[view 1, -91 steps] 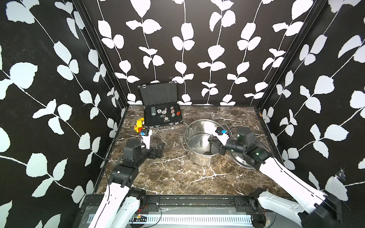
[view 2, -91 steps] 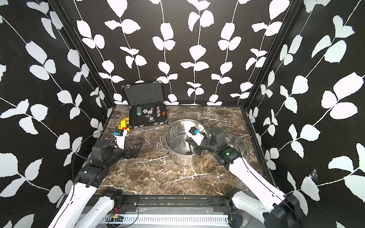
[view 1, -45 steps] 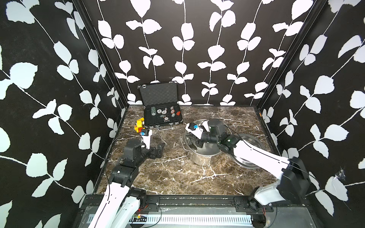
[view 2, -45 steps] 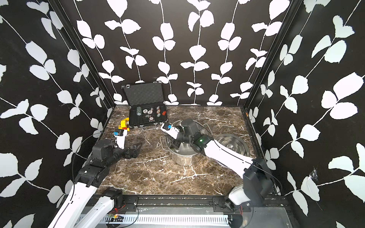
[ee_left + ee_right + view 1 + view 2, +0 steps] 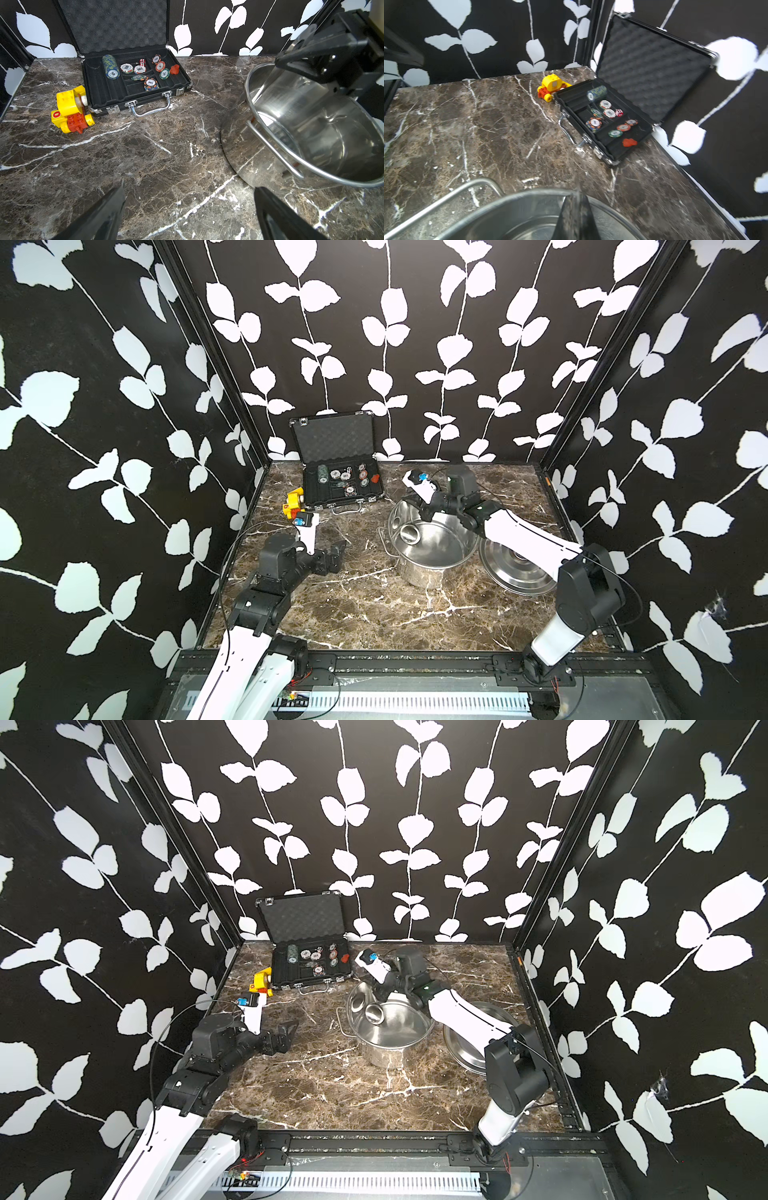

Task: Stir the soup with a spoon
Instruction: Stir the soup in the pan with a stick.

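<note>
Right gripper [image 5: 576, 199] is clamped on the spoon [image 5: 409, 533], judged light, stiff, slippery, best gripped high on its handle; left gripper [image 5: 189, 188] is held wide.

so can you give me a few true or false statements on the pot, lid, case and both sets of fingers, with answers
The round steel lid sits on the steel pot. False: it lies on the marble table beside the pot.
The black poker-chip case stands open. True.
The left fingers are shut. False: they are spread open, holding nothing.
The right fingers are shut on the long silver metal spoon over the pot. True.
The yellow and red toy block is inside the case. False: it sits on the table beside it.
</note>
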Action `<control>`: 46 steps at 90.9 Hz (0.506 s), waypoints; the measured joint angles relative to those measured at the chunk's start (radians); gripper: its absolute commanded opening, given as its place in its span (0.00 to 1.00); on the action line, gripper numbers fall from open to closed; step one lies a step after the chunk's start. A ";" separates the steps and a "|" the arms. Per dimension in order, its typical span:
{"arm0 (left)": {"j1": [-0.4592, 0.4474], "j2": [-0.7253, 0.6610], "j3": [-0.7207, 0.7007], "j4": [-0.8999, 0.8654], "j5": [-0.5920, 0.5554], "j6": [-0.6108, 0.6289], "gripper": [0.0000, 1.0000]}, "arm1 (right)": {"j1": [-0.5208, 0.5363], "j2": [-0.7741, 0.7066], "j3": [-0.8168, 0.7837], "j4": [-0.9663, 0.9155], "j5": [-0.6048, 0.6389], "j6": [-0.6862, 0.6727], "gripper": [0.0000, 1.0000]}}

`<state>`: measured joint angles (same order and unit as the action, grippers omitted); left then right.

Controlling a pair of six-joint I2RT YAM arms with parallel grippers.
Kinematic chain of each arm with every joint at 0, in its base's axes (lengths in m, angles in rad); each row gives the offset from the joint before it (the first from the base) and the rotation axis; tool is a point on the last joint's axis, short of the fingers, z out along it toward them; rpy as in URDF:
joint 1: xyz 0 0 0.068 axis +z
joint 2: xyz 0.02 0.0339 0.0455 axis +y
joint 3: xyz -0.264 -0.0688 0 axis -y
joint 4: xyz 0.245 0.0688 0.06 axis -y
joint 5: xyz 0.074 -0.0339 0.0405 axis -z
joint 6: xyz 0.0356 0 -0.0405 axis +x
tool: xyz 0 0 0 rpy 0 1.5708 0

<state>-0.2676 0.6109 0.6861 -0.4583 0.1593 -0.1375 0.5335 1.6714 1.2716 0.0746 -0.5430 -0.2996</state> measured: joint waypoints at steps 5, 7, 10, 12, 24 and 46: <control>0.000 0.001 0.000 0.000 0.000 0.000 0.99 | -0.031 -0.008 -0.012 0.004 -0.009 0.004 0.00; 0.000 0.001 0.000 0.000 0.000 0.000 0.99 | -0.042 -0.012 -0.019 0.003 -0.013 0.005 0.00; 0.000 0.001 0.000 0.000 0.000 0.000 0.99 | -0.060 -0.023 -0.031 0.002 -0.016 0.005 0.00; 0.000 0.001 0.000 0.000 0.000 0.000 0.99 | -0.071 -0.031 -0.040 0.002 -0.017 0.008 0.00; 0.000 0.001 0.000 0.000 0.000 0.000 0.99 | -0.135 -0.109 -0.097 -0.021 -0.021 0.006 0.00; 0.000 0.001 -0.001 0.000 -0.002 0.000 0.99 | -0.218 -0.283 -0.222 -0.057 -0.017 0.006 0.00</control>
<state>-0.2680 0.6121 0.6853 -0.4583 0.1574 -0.1375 0.3157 1.3888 1.0492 0.0177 -0.5602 -0.2932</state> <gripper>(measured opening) 0.987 0.053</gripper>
